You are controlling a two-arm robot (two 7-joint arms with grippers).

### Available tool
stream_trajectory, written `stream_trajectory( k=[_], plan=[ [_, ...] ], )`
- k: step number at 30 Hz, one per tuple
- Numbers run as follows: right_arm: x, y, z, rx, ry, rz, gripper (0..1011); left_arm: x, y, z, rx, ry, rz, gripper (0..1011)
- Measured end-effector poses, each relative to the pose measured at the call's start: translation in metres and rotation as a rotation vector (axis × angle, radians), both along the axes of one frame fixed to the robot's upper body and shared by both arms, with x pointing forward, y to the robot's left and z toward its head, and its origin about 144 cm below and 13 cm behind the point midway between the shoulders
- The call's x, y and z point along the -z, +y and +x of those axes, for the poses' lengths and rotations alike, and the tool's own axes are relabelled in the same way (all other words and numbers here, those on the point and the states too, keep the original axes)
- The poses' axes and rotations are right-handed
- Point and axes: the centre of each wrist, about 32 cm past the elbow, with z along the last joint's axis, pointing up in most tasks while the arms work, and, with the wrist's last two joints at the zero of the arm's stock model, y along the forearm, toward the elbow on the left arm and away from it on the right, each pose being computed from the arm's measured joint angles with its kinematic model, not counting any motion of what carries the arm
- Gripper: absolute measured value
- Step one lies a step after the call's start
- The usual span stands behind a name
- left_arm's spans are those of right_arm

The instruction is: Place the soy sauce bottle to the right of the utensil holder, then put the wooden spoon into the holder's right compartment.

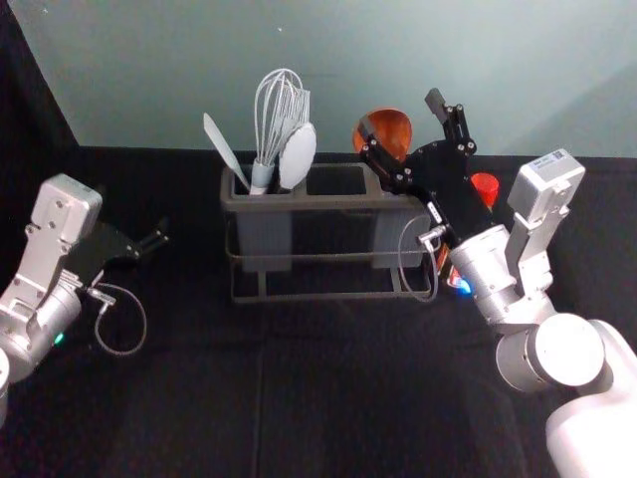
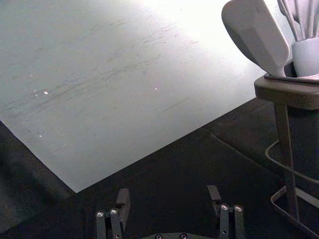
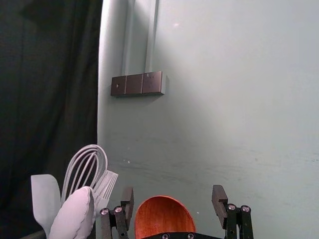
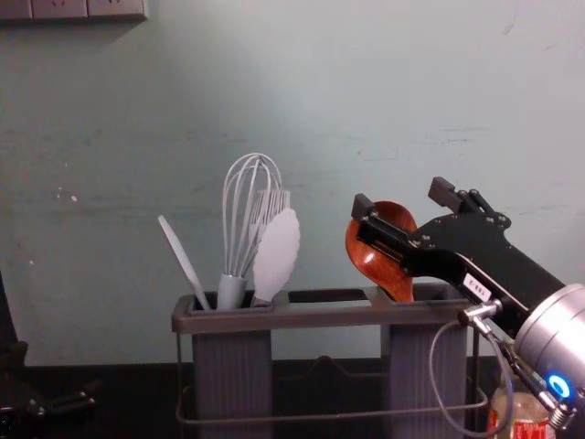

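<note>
Over tbl (image 1: 348, 388): R gripper (image 1: 401, 114) wide nr spoon (image 1: 394, 131); L gripper (image 1: 133, 210) wide.

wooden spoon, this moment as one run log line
wooden spoon: in right compartment of holder | soy sauce bottle: right of holder | right gripper: open by spoon | left gripper: open, left of holder

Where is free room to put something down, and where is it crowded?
Free: the table in front of the holder, the strip between it and the left hand, and the holder's middle gap. Crowded: the holder's right end, with spoon, right hand and bottle, and its left compartment, with whisk and spatula.
</note>
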Motion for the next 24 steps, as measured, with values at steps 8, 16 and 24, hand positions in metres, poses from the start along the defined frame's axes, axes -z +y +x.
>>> stream_trajectory(
  k=[8,16,24],
  plan=[
    [-0.002,0.000,0.001,0.000,-0.007,0.002,1003,0.000,0.000,0.000,0.000,0.000,0.000,1011],
    [-0.026,-0.013,0.003,0.025,-0.083,0.012,1003,0.000,0.000,0.000,0.000,0.000,0.000,1011],
    [-0.053,-0.051,0.005,0.104,-0.123,-0.023,1003,0.000,0.000,0.000,0.000,0.000,0.000,1011]
  ],
)
